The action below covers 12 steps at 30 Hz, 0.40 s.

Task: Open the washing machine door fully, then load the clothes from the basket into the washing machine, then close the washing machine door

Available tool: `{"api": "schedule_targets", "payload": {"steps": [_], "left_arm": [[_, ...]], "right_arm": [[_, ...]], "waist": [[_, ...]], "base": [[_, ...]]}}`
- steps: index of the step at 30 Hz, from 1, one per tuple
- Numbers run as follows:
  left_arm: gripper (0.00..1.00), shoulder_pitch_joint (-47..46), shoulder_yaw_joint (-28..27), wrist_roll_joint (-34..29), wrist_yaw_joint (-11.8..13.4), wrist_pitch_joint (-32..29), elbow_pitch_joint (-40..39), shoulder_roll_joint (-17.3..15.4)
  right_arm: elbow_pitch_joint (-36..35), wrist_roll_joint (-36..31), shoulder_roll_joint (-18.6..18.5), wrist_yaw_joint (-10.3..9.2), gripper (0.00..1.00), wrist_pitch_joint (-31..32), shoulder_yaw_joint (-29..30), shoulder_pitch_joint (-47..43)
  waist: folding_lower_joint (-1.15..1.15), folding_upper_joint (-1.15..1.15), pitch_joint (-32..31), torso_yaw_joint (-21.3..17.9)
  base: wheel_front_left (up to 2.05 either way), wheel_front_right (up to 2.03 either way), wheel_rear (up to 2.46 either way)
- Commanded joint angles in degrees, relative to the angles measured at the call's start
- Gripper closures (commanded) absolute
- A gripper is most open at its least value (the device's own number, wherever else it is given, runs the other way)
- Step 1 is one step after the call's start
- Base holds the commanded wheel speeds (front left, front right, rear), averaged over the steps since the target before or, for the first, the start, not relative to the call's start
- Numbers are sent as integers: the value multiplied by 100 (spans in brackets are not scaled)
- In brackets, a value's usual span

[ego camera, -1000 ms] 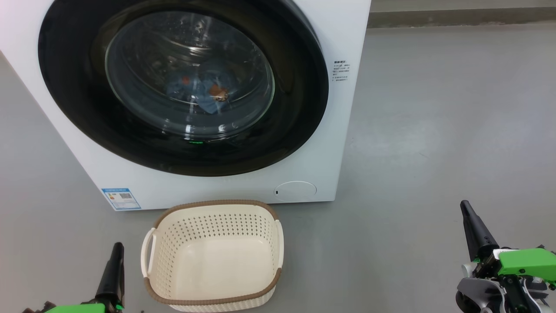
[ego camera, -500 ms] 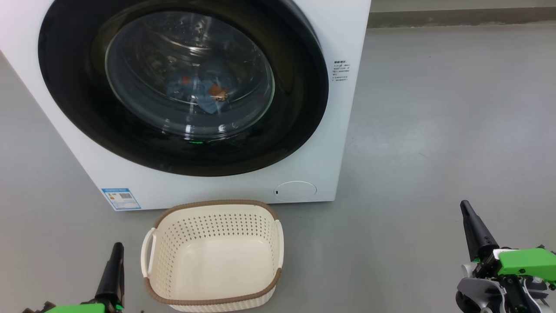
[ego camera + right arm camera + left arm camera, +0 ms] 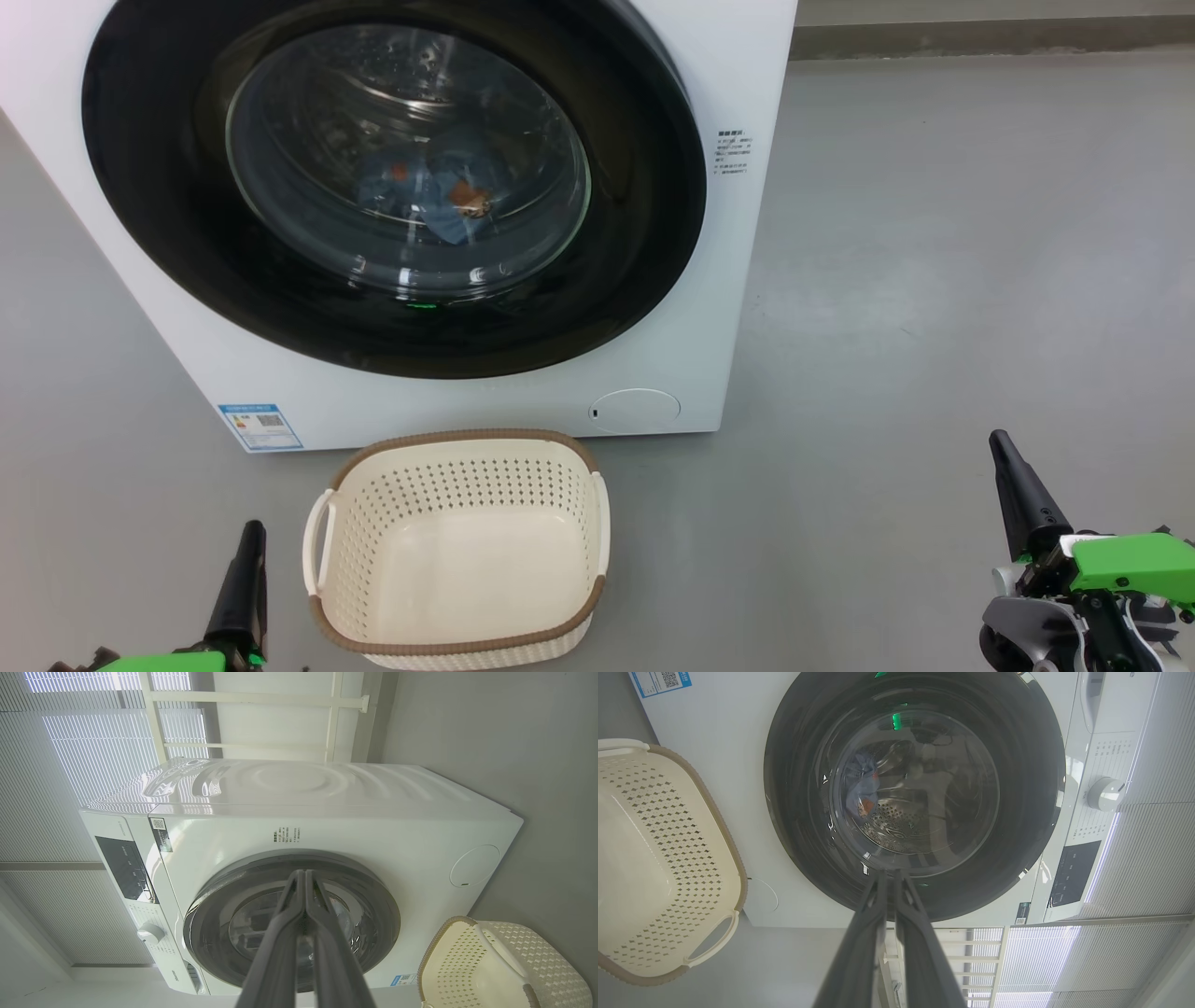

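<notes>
hanging clenched, empty: left end effector (image 3: 252, 534) & right end effector (image 3: 1004, 448), prob since clothes (image 3: 448, 201) sit behind shut washing machine door (image 3: 187, 233), basket (image 3: 462, 435) bare.

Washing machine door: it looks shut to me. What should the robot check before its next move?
1. Door lying flat against the washing machine: ok.
2. Door properly latched: cannot tell.
3. Clothes inside, seen through the door: ok.
4. Basket empty: ok.
5. Left gripper shut, holding nothing, apart from the basket: ok.
6. Right gripper shut, holding nothing, over the floor: ok.
</notes>
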State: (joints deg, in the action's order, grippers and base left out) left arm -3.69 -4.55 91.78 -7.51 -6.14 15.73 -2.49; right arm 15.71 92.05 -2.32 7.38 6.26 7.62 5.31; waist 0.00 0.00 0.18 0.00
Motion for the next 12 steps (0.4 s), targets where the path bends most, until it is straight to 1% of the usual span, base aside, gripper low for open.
{"api": "schedule_targets", "payload": {"steps": [1,12], "left_arm": [[100,-249,-195,40,2,-34,-170,-45],[100,-249,-196,39,2,-35,-170,-44]], "right_arm": [[-168,6,-56,11,100,28,-104,87],[-168,6,-56,11,100,28,-104,87]], "waist": [[0,0,0,0],[0,0,0,0]], "base": [[0,0,0],[0,0,0]]}}
